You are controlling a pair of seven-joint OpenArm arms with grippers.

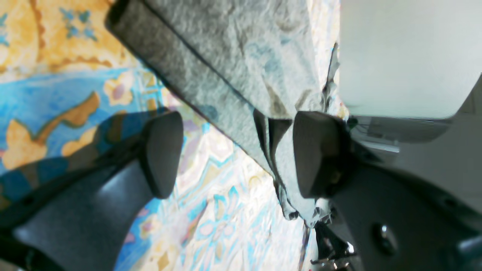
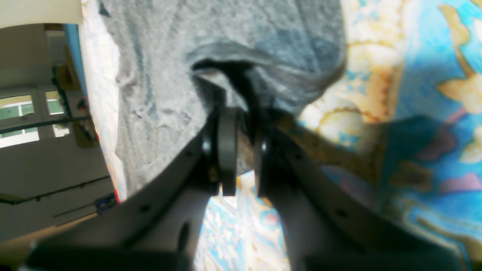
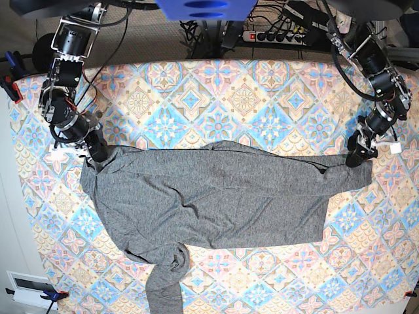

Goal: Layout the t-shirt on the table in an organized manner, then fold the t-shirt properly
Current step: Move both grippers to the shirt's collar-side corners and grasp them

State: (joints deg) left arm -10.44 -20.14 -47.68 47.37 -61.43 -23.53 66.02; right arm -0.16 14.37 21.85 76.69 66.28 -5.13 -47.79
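Observation:
The dark-grey t-shirt [image 3: 209, 196] lies spread across the middle of the patterned table [image 3: 249, 98]. One long sleeve stretches out to the right, and the other trails crumpled toward the front edge [image 3: 163, 288]. My left gripper [image 3: 358, 156] is at the end of the right sleeve. In the left wrist view it [image 1: 237, 150] stands open, with the t-shirt's [image 1: 226, 56] cuff edge lying beside one finger [image 1: 314, 154]. My right gripper [image 3: 97, 153] is at the shirt's left corner. In the right wrist view it [image 2: 244, 150] is shut on a bunched fold of the t-shirt [image 2: 162, 56].
A power strip [image 3: 281, 34] and cables lie behind the table's far edge. Clamps hold the cloth at the left edge [image 3: 10, 85] and at the front left corner [image 3: 52, 296]. Bare patterned cloth shows all around the shirt.

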